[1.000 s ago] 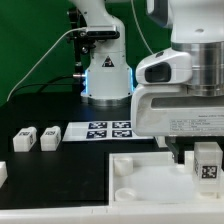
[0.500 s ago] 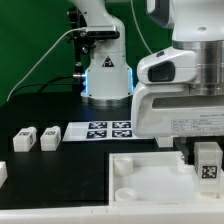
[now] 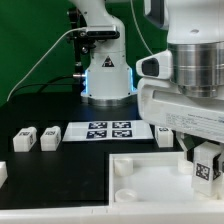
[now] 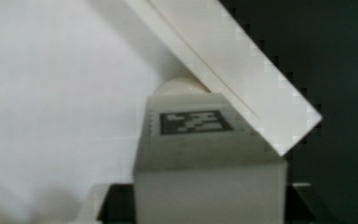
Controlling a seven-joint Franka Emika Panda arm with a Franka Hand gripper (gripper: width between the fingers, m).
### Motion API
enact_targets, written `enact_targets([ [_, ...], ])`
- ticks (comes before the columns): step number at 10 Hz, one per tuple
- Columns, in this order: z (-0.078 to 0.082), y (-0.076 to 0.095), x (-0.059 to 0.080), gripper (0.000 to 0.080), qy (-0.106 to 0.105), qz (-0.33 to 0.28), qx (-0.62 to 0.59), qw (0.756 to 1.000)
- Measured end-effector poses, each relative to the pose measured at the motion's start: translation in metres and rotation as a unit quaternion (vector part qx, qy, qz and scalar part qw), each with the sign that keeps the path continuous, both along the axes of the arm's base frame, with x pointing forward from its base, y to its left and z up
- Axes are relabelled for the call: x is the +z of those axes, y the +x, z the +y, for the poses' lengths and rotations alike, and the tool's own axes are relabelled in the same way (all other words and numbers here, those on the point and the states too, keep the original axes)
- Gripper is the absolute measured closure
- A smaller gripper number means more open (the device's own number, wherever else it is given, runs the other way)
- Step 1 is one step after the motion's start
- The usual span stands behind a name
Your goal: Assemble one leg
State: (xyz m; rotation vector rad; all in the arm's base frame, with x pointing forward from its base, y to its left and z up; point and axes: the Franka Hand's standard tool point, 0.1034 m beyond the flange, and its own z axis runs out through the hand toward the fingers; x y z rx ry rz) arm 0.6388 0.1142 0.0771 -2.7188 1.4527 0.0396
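- Loose legs (image 3: 48, 137) lie at the exterior view's left, just left of the marker board (image 3: 105, 130). The tray (image 3: 135, 172) lies nearer.
- Since half a second ago the wrist has rolled, and the held part now sits turned.
- The gripper (image 3: 205, 158) is closed on the leg (image 3: 207, 172), with its fingers (image 4: 115, 208) pressing both sides. The leg is at the tray's right rim.

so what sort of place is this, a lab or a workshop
Most likely a robotics lab bench: a green backdrop behind a black table, the marker board lying on it, and a robot gripper holding a small tagged leg.
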Motion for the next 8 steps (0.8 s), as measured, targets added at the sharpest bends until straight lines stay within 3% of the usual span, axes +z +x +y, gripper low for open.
enact_targets([
  [1, -0.0004, -0.0003, -0.0002, 0.0502, -0.002, 0.004, -0.061, 0.998],
  [3, -0.002, -0.0015, -0.0009, 0.0502, 0.003, 0.017, -0.239, 0.971],
  [5, 0.0036, -0.0026, -0.0009, 0.0502, 0.009, 0.029, -0.433, 0.901],
  [6, 0.0073, -0.0039, -0.0026, 0.0502, 0.015, 0.034, -0.449, 0.893],
  [8, 0.0078, -0.0041, -0.0029, 0.0503, 0.016, 0.03, -0.393, 0.919],
])
